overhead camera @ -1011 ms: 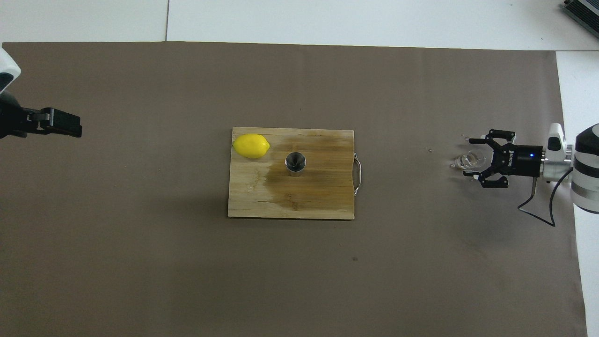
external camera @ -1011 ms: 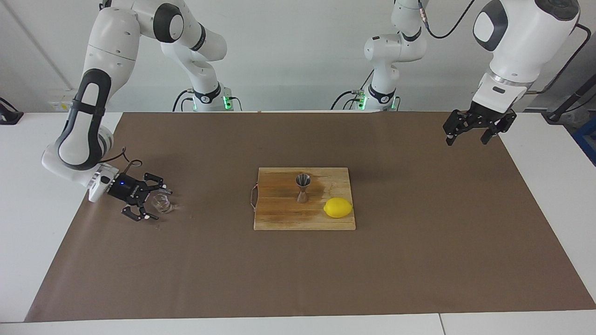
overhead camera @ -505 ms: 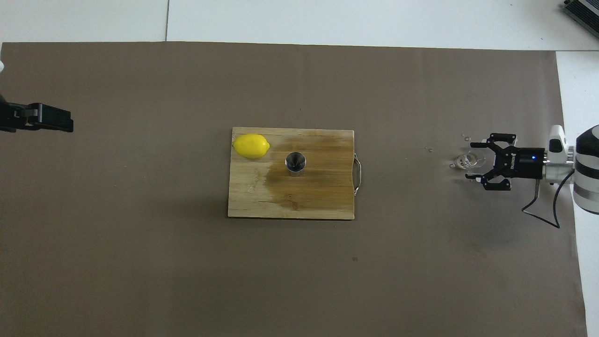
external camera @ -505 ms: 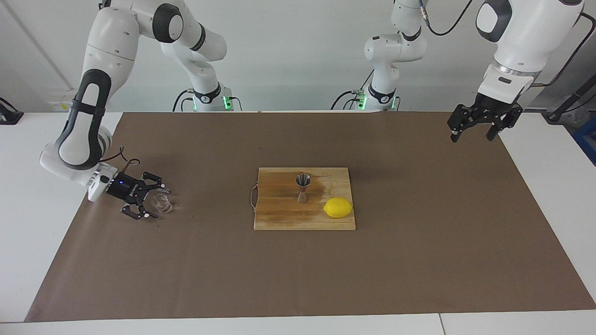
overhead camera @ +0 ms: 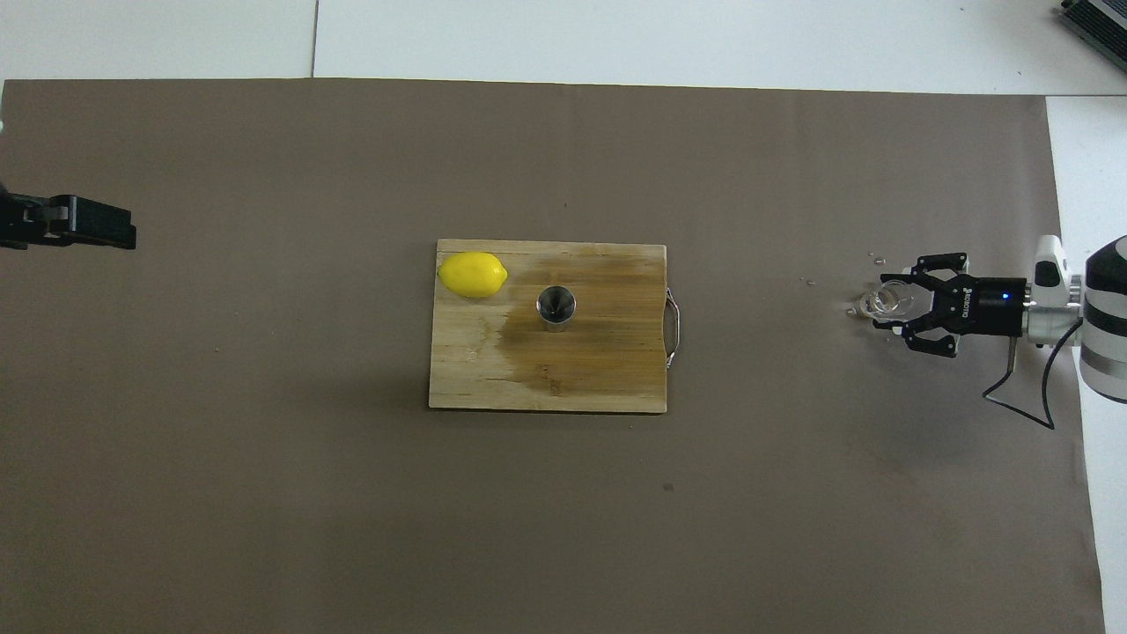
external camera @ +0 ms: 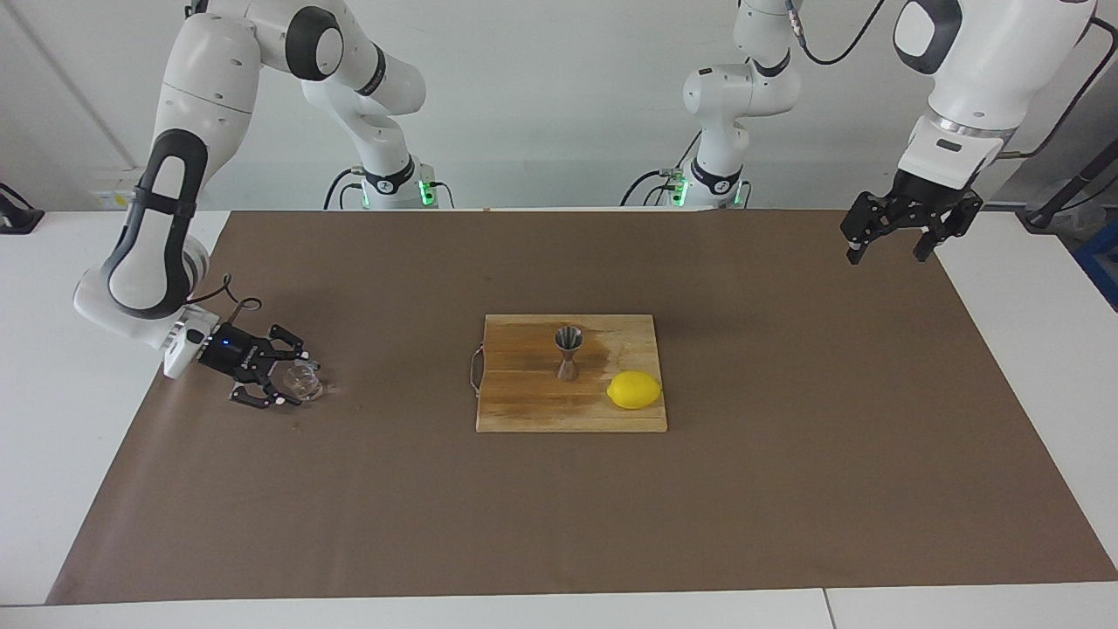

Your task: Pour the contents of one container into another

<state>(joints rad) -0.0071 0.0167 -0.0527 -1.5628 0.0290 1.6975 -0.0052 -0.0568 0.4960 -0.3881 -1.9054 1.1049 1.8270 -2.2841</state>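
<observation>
Two-arm pouring set-up, seen from the facing and overhead views. A brown mat (external camera: pixel 786 454) covers most of the white worktop (external camera: pixel 52 367). At the centre of the mat lies a wooden cutting board (external camera: pixel 533 406) with a metal handle (external camera: pixel 476 371) on the edge toward the right arm's end of the worktop. The steel jigger (external camera: pixel 569 353), hourglass-shaped, stands upright on the board with its open cone facing up; in the overhead view its mouth (overhead camera: pixel 556 305) appears as a dark circle. A darker, wet-looking patch (overhead camera: pixel 599 343) spreads over the board around the jigger. A yellow lemon (external camera: pixel 634 390) lies on the board just beside the jigger, toward the left arm's end and slightly farther from the robots.

The clear glass cup (external camera: pixel 301 382) sits at mat level near the right arm's end of the worktop, well apart from the board. The right gripper (external camera: pixel 284 383) lies low and nearly horizontal, its fingers closing in on either side of the cup but not yet gripping the glass. A few small droplets (overhead camera: pixel 808 282) dot the mat near the cup.

The left gripper (external camera: pixel 900 245) hangs raised over the mat's corner at the left arm's end, fingers pointing down and spread apart, holding nothing; this arm waits.
</observation>
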